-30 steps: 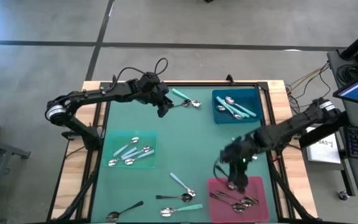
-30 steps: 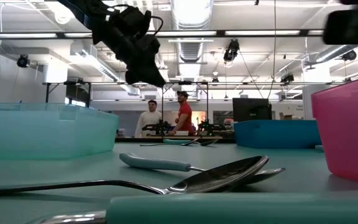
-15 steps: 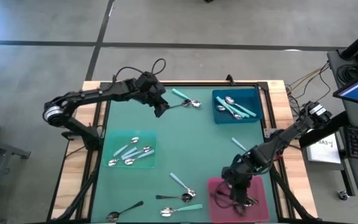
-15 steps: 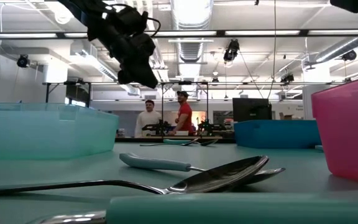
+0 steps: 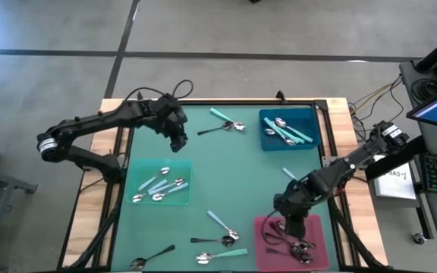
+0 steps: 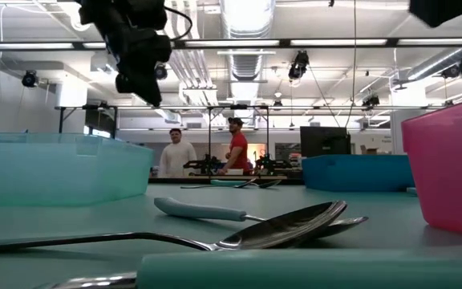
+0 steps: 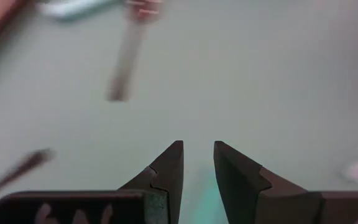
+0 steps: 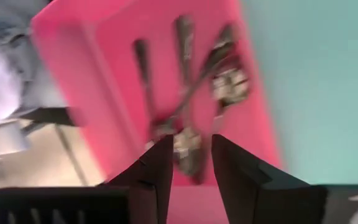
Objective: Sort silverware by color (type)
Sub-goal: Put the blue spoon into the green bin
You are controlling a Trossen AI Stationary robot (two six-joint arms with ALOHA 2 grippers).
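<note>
Spoons point(image 5: 290, 244) lie in the pink tray point(image 5: 315, 227) under the right gripper point(image 5: 290, 227), partly open and empty, while the left gripper point(image 5: 178, 142), slightly open and empty, should next grab a loose spoon point(image 5: 220, 127) on the tabletop point(image 5: 226, 174).

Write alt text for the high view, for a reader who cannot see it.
Seen from above, the right gripper hangs over a pink tray of all-metal spoons at the near right of a green table. The left gripper hovers empty at the far left; more spoons lie loose or in two blue trays.
</note>
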